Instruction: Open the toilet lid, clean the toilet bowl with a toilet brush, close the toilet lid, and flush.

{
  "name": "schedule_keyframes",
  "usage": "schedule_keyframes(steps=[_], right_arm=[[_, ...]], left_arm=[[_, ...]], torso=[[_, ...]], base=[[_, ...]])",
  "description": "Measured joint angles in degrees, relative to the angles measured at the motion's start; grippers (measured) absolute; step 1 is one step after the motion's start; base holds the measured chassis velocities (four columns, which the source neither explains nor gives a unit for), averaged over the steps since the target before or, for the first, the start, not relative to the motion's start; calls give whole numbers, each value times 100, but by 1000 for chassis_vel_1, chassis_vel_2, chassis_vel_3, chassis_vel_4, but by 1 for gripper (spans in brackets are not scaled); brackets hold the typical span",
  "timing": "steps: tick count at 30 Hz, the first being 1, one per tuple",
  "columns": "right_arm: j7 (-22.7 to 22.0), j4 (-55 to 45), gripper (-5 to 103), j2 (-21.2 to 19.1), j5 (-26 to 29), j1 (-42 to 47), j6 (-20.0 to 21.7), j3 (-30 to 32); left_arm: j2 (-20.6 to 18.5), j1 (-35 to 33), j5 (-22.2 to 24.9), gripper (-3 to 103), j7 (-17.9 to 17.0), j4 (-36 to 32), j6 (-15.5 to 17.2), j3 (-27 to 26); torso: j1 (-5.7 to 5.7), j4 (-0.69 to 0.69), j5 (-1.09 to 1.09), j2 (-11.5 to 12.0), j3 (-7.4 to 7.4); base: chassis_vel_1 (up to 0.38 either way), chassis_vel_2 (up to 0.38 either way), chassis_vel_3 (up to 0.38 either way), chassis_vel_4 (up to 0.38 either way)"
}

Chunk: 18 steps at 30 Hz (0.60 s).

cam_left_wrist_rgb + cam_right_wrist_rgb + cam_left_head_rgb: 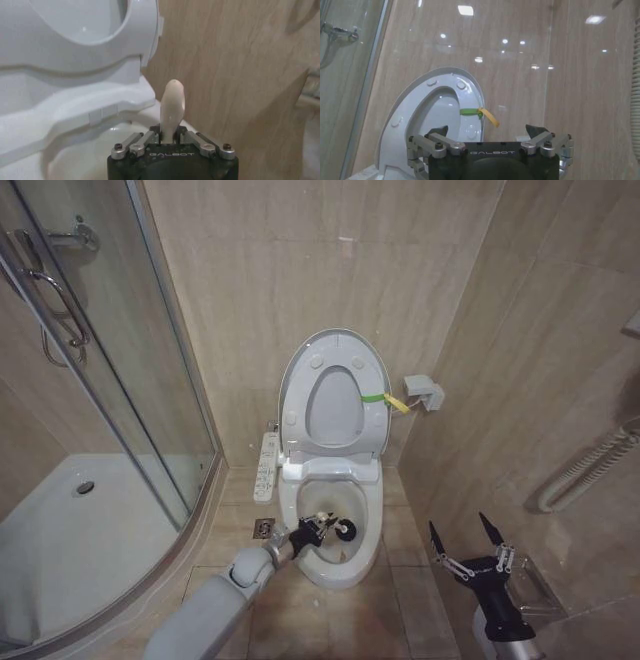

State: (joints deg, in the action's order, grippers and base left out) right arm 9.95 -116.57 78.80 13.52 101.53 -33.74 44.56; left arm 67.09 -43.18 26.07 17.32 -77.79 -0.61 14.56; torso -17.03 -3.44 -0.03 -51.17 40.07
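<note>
The toilet lid stands raised against the back wall, with the seat ring up in front of it. Below, the toilet bowl is open and stained yellowish inside. My left gripper reaches over the bowl's left rim, shut on the toilet brush. The brush's dark head is inside the bowl. In the left wrist view its pale handle sticks up from between the closed fingers. My right gripper hangs open and empty to the right of the toilet. It faces the raised lid.
A glass shower door and white shower tray fill the left side. A control panel hangs beside the toilet, with a floor drain below it. A small white box and a grab rail are on the right wall.
</note>
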Motion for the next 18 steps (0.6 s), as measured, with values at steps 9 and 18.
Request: schedule_keyframes(steps=[9, 18], right_arm=[[0, 0, 100, 0, 0, 0, 0, 0], [0, 0, 100, 0, 0, 1, 0, 0]], left_arm=[[-958, -817, 770, 18, -816, -1772, 644, -347], [-1234, -1309, 784, 18, -1315, -2218, 1340, -788]], torso=[[1, 3, 2, 0, -1], [1, 3, 2, 0, -1]], base=[[0, 0, 0, 0], [0, 0, 0, 0]])
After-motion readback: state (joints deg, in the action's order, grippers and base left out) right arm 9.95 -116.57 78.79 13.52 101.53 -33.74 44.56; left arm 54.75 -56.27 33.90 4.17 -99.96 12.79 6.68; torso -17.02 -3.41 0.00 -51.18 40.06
